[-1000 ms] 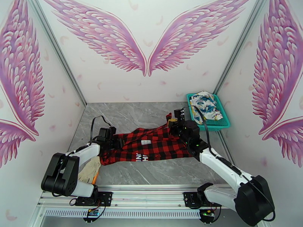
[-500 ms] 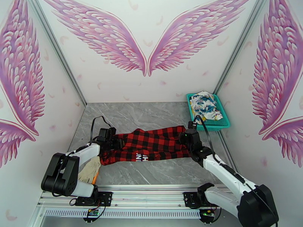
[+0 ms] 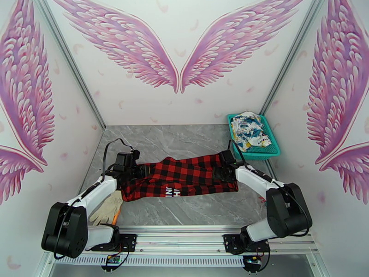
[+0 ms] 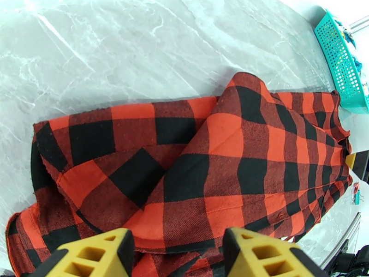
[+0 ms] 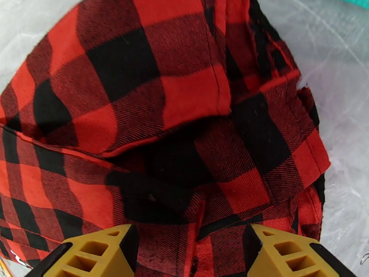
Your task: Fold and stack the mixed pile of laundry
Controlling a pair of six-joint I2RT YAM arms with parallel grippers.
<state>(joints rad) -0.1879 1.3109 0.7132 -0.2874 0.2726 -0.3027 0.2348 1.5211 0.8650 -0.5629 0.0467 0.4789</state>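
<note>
Standing spread, pinching nothing, the yellow fingers of the left gripper [image 4: 177, 250] and right gripper [image 5: 189, 250] hang over opposite ends of the red-and-black buffalo-check shirt [image 3: 180, 176] mid-frame on the grey marble table [image 3: 184, 139], the white printed garment [image 3: 249, 129] heaped in the teal mesh basket [image 3: 258, 156] at right.

grey marble table [image 3: 184, 141] | on it: check shirt [image 3: 184, 175], teal basket [image 3: 258, 156], beige glove [image 3: 108, 208]

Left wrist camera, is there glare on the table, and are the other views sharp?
Left wrist view: strong glare whitens the grey marble tabletop along the top; the red-and-black checked shirt is sharp. Right wrist view: weave crisp, table washed out at the picture's right edge. Top external view: even light, sharp.
</note>
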